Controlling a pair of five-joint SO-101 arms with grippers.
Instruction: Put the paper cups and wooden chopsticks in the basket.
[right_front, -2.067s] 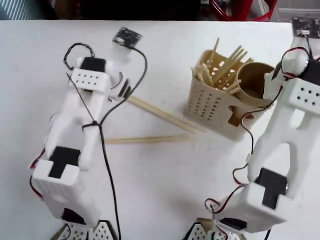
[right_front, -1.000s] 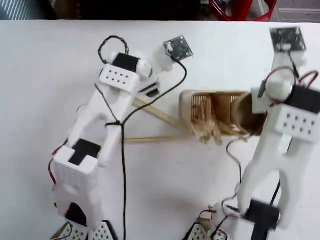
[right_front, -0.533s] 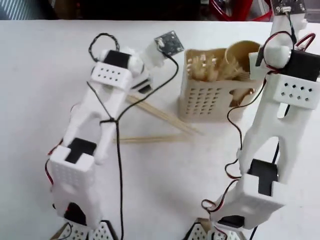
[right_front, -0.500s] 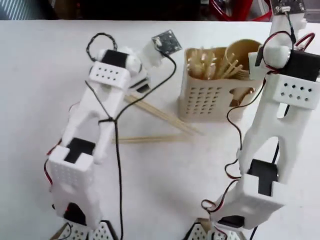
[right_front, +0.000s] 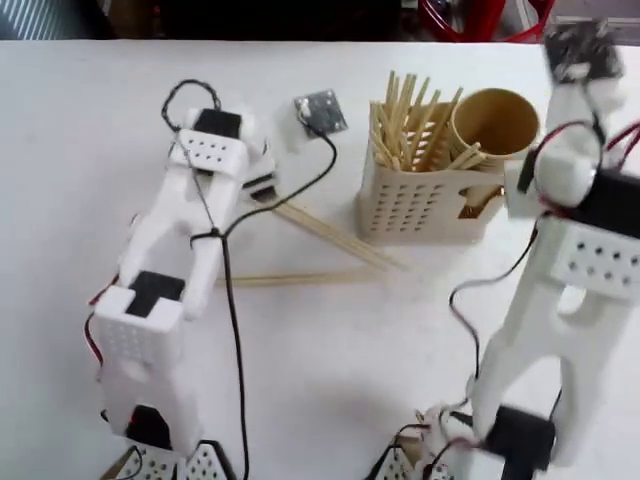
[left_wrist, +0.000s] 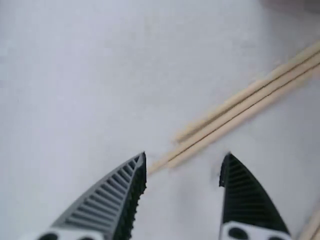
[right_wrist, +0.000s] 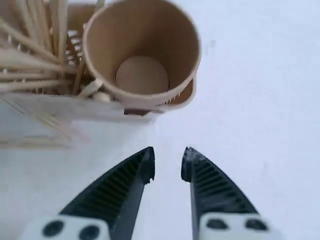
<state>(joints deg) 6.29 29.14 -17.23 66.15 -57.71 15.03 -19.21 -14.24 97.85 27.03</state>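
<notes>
Jaws apart on left gripper (left_wrist: 185, 160), astride ends of loose chopsticks (left_wrist: 240, 107) on table (left_wrist: 75, 60), likely set to pinch them. Right gripper (right_wrist: 167, 156) barely parted, empty, just short of basket (right_front: 420, 205); paper cup (right_wrist: 142, 55) and chopstick bundle (right_front: 400, 115) already inside.

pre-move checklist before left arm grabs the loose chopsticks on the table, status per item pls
1. Left gripper open: ok, fingers wide apart above the table.
2. Chopstick group lined up with it: ok, the near ends lie in the gap between the fingers.
3. Basket upright: ok.
4. Paper cup in basket: ok, standing upright beside the chopsticks already inside.
5. Right gripper out of the way: ok, empty, fingers slightly apart, short of the basket.
6. All chopsticks collected: not ok, two groups of chopsticks lie on the table.
</notes>
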